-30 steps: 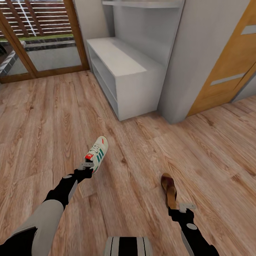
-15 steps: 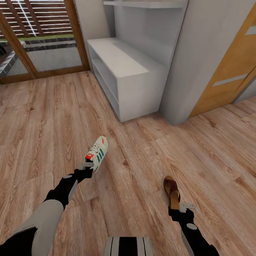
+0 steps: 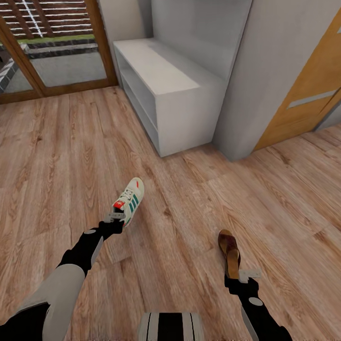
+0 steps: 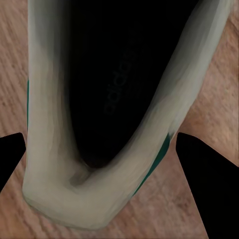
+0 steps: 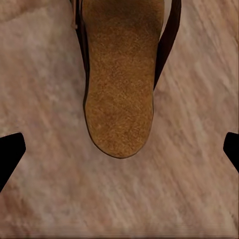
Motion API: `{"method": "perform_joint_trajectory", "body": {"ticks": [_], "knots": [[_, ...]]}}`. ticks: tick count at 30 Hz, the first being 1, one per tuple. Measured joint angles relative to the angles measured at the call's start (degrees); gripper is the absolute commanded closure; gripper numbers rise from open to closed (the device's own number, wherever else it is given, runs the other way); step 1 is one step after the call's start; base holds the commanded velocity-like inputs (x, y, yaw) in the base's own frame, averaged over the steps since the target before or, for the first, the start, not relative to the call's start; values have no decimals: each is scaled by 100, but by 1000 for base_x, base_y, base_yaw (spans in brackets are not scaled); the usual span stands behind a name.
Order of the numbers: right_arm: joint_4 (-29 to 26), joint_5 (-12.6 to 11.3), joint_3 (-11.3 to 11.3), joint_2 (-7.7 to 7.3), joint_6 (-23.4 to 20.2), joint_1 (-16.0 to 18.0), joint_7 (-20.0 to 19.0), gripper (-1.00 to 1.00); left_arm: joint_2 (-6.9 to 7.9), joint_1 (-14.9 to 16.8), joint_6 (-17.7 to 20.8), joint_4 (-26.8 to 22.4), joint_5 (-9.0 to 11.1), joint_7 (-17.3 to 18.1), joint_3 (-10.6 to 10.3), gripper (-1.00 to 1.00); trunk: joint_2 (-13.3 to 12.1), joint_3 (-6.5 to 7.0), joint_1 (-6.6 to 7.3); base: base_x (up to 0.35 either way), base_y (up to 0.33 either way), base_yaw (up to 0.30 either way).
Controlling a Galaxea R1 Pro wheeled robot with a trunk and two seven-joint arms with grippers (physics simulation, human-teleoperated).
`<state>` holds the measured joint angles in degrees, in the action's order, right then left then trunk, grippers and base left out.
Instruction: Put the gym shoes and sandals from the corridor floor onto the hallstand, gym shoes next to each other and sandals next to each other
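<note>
My left gripper (image 3: pixel 115 219) straddles white green-striped sneaker (image 3: pixel 129 201) heel, fingers spread; my right gripper (image 3: pixel 248 274) splayed behind brown tan-footbed sandal (image 3: pixel 229 250). Risk: shallow heel-only pinch (both lower frame) lets shoes slip short of grey rack (image 3: pixel 163 78).

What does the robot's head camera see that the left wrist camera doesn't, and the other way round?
Head view alone: the hallstand, the brown sandal by the right gripper, the wooden door, and the whole gym shoe with its laces and red tongue tab.

Left wrist view alone: the dark inside of the gym shoe, with a faint adidas logo on the insole.

Both: the gym shoe, its green stripes, the wood floor, and the left gripper at the heel.
</note>
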<state>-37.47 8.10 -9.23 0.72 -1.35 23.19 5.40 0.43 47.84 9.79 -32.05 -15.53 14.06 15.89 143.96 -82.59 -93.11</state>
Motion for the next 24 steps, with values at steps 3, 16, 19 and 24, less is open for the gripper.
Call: {"method": "perform_joint_trajectory", "body": {"ticks": [3,16,19,24], "knots": [[0,0,-1,0,0,0,1,-100,-1,-5,4,-36,1,0,-2,100,4,-89,-8,0,0,0],[-8,0,-2,0,0,0,3,-100,-6,-21,4,-61,7,1,-8,100,15,-376,-28,0,0,0],[-12,0,-2,0,0,0,4,-100,-9,-22,0,-62,7,-1,-10,100,15,-387,-28,0,0,0],[-85,0,-3,0,0,0,4,-100,-11,-23,-2,-61,3,-1,-10,100,19,-458,-36,0,0,0]]}}
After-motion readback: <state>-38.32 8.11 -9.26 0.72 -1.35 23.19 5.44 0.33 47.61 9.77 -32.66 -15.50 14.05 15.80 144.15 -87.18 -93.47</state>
